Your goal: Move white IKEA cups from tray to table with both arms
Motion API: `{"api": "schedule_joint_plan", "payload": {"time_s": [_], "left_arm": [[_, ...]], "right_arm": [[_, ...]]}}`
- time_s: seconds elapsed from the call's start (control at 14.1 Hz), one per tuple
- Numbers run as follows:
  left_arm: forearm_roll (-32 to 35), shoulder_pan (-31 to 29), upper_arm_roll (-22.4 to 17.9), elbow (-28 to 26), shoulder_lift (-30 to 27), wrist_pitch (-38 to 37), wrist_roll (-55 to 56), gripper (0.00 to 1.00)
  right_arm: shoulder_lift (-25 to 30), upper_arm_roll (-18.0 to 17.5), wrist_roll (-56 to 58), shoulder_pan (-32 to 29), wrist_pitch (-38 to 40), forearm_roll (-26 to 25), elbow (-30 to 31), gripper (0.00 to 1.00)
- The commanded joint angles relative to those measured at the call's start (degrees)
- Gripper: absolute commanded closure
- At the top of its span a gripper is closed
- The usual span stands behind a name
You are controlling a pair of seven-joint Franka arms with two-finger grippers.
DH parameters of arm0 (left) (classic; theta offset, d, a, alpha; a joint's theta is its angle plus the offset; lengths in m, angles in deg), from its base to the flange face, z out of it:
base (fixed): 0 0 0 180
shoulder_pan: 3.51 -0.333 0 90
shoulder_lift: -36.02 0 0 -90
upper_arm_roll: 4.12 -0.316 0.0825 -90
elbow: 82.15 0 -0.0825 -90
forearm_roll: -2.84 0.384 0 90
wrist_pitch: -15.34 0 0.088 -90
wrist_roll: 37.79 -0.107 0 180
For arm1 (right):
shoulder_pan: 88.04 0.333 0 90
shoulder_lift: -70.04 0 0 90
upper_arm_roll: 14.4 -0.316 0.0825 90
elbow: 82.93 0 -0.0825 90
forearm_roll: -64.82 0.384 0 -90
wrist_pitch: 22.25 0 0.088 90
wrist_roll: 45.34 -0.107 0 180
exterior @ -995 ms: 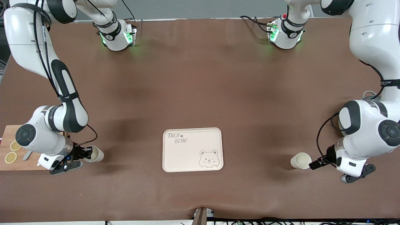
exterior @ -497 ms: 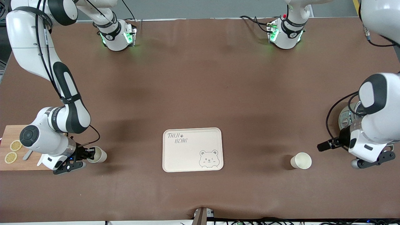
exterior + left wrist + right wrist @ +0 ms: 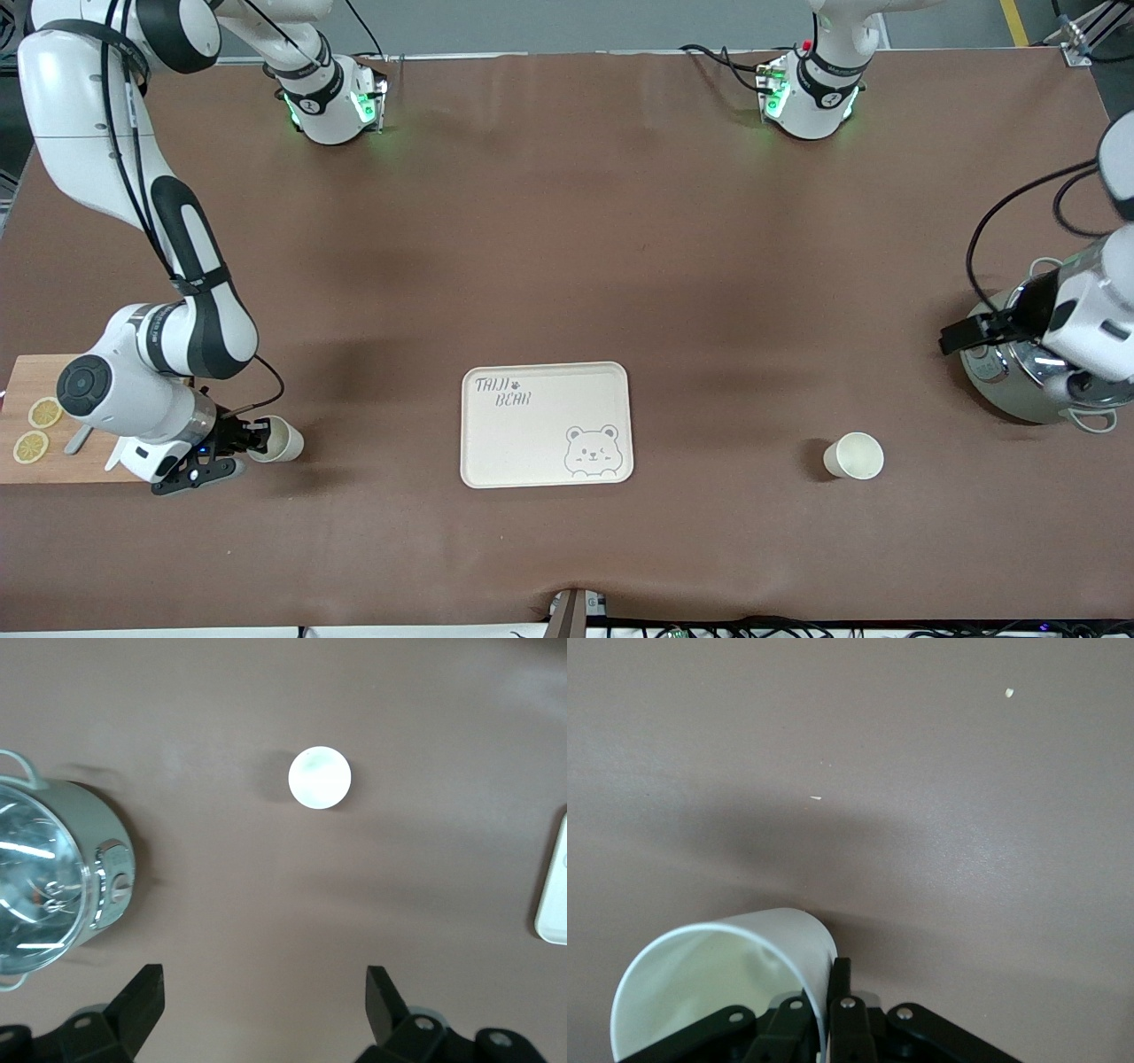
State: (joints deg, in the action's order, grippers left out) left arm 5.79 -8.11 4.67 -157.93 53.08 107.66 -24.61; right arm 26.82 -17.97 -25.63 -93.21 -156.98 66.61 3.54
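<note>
One cup (image 3: pixel 275 439) pinched by its rim in the right gripper (image 3: pixel 251 436), beside the board (image 3: pixel 27 478). Other cup (image 3: pixel 854 456) stands free between tray (image 3: pixel 546 424) and pot (image 3: pixel 1019 390). Left gripper (image 3: pixel 966 335) spread wide over pot.

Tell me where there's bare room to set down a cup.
Free: the tray is bare, as is the table between the tray and the arm bases. Crowded: the cutting board beside the right gripper, and the pot under the left gripper.
</note>
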Motion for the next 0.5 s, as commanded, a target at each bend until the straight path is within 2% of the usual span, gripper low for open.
{"api": "schedule_joint_plan", "payload": {"time_s": [0.0, 0.14, 0.21, 0.36, 0.43], "left_arm": [[-0.9, -1.1, 0.5, -4.2, -6.5, -1.2, -2.6, 0.0], [-1.0, -1.1, 0.5, -4.6, -9.2, -2.9, -3.5, 0.0], [-1.0, -1.1, 0.5, -4.9, -10.1, -3.2, -3.9, 0.0], [-1.1, -0.9, 0.5, -4.9, -12.2, -4.4, -5.9, 0.0], [-1.1, -0.8, 0.4, -4.8, -13.4, -6.2, -6.3, 0.0]], "right_arm": [[0.0, -0.6, 0.9, -0.5, -0.2, 0.8, -0.6, 0.7], [0.0, -0.6, 0.7, -0.5, -0.2, 0.8, -0.9, 0.48], [0.1, -0.6, 0.5, -0.5, -0.1, 0.8, -0.9, 0.34], [0.2, -0.6, 0.4, -0.6, 0.0, 0.8, -1.5, 0.0], [0.3, -0.6, 0.4, -0.9, 0.0, 0.8, -1.6, 0.0]]}}
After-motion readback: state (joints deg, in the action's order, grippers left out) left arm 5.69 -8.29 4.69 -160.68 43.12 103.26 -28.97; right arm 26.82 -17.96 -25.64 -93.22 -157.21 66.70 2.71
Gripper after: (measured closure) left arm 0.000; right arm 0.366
